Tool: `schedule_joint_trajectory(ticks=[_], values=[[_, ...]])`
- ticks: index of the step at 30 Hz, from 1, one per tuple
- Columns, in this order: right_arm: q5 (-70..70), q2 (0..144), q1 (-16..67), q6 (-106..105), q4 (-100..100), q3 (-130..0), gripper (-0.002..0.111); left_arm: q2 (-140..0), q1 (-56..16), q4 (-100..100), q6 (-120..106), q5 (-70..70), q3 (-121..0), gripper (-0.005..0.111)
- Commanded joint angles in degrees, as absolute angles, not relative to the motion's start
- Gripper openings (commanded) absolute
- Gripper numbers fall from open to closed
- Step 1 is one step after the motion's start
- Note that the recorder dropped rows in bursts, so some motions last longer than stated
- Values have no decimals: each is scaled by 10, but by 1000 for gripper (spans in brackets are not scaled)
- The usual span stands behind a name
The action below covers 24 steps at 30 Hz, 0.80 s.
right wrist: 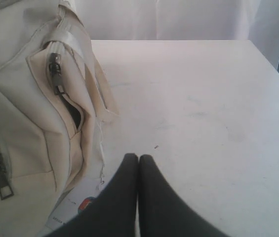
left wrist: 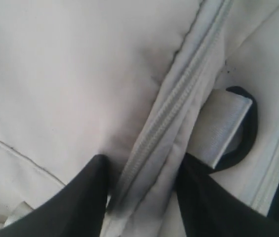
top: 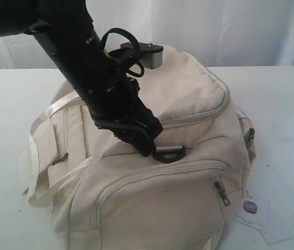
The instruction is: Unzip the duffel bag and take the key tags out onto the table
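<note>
Two arms, only one on the job: left fingers (left wrist: pixel 75 207) stand apart astride the zip (left wrist: pixel 179 98) ridge on top of the duffel bag (top: pixel 188 104), with the D-ring (left wrist: pixel 248 133) just beside one. Cannot tell if they pinch it. The zip's long axis runs straight away between them. No slider in view there, so pull direction is a guess. No key tags visible, presumably inside. Further right, right fingers (right wrist: pixel 124 197) are pressed together over the worktop (right wrist: pixel 203 123) by the end pocket (right wrist: pixel 65 108). Left is nearer.

Pale white curtain (top: pixel 214 31) behind, soft diffuse daylight glowing through
</note>
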<state>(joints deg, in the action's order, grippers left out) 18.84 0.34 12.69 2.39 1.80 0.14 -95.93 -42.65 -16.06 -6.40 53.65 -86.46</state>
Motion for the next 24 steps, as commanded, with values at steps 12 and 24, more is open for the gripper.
schedule_joint_trajectory(ticks=[12,24], values=[[-97,0,128,59,58,0,0,-967,-430,-62,-116,700,-866,0],[-207,0,128,246,58,0,0,-964,-421,159,-107,700,-866,0]])
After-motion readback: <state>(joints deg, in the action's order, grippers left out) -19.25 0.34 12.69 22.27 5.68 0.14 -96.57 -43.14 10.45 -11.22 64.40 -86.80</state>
